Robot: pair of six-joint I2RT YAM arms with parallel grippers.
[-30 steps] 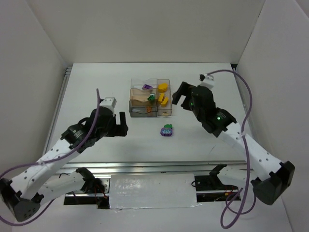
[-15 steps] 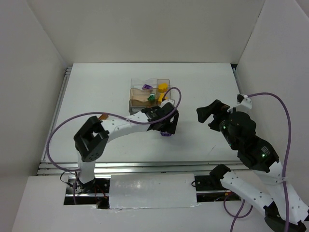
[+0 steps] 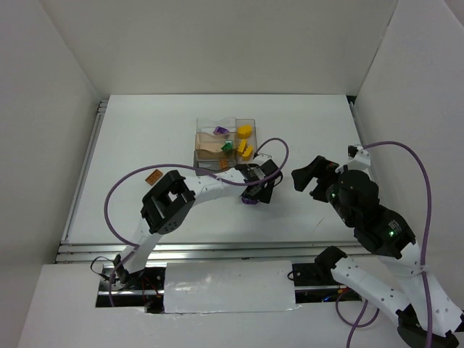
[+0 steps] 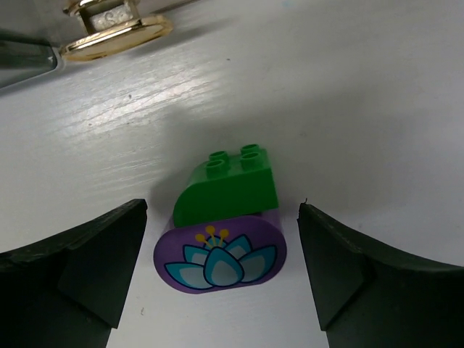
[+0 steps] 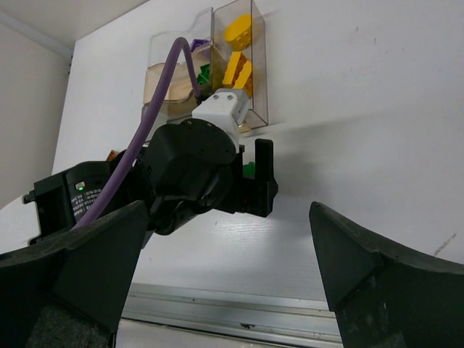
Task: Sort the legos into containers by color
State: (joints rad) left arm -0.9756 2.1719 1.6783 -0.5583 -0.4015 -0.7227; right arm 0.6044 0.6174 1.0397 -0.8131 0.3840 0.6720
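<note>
A rounded purple lego (image 4: 221,257) with a green top (image 4: 228,190) and a lotus print lies on the white table. My left gripper (image 4: 222,239) is open, its jaws standing either side of the lego without touching it. From above, the left gripper (image 3: 259,190) hides most of that lego (image 3: 249,201). The containers (image 3: 225,145) hold yellow legos (image 3: 246,133), a green one (image 3: 227,146) and a purple one (image 3: 220,130). My right gripper (image 3: 308,174) hangs open and empty, to the right of the left gripper. It faces the left gripper and the containers (image 5: 217,51).
A small orange brick (image 3: 154,176) lies on the table to the left, beside the left arm's elbow. A container corner (image 4: 29,61) shows just beyond the purple lego. White walls enclose the table on three sides; a metal rail (image 5: 239,312) runs along the near edge.
The left arm has swung from the left side across to the purple lego and now brackets it. The right arm has pulled back from the containers toward the right.
</note>
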